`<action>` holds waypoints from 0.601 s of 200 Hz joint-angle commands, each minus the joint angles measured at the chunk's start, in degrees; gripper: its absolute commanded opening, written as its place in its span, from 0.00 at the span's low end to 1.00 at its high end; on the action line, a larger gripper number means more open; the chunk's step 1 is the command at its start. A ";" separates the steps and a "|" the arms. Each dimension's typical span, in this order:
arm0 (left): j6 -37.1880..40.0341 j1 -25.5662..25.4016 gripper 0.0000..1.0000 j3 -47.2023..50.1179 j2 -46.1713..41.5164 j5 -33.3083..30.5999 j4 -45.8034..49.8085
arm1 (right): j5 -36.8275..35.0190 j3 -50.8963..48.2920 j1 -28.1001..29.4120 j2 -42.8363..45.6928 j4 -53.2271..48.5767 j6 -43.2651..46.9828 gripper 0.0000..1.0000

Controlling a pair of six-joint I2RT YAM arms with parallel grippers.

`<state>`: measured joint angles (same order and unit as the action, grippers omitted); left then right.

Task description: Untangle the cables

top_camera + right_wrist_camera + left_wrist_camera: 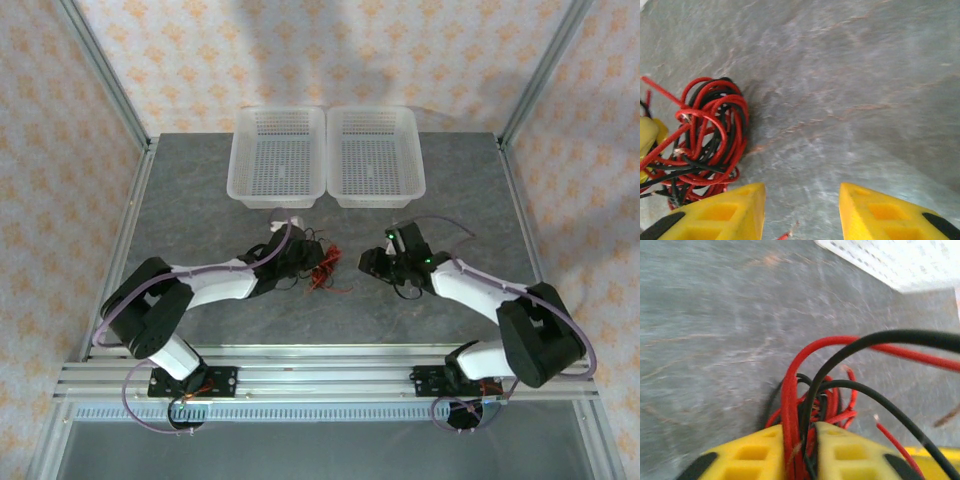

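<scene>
The cables (322, 270) lie knotted on the bench (330, 325) between the arms. Left pincer (800, 429) narrow, pinching red and black strands together; right pincer (801, 187) wide, empty. A pull on that bunch could tighten the knot.

At the far edge of the grey table (200, 220), the left basket (278, 155) stands just beside the right basket (375, 153).
</scene>
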<state>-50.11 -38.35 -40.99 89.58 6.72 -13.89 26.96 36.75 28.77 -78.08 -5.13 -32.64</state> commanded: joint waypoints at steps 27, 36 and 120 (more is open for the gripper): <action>3.01 2.45 0.50 3.08 -4.50 -8.04 5.63 | -0.27 6.05 3.16 -5.22 4.97 -1.20 0.41; 3.62 2.40 0.56 3.11 -5.50 -8.01 5.79 | -0.40 6.70 3.37 -5.67 4.80 -0.98 0.41; 11.09 0.81 0.87 -1.35 -24.71 -14.96 25.63 | -7.34 8.45 2.79 0.61 -2.83 2.72 0.42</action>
<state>-41.91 -36.40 -39.64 68.40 -2.92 0.45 23.09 43.90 31.94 -80.95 -4.95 -31.62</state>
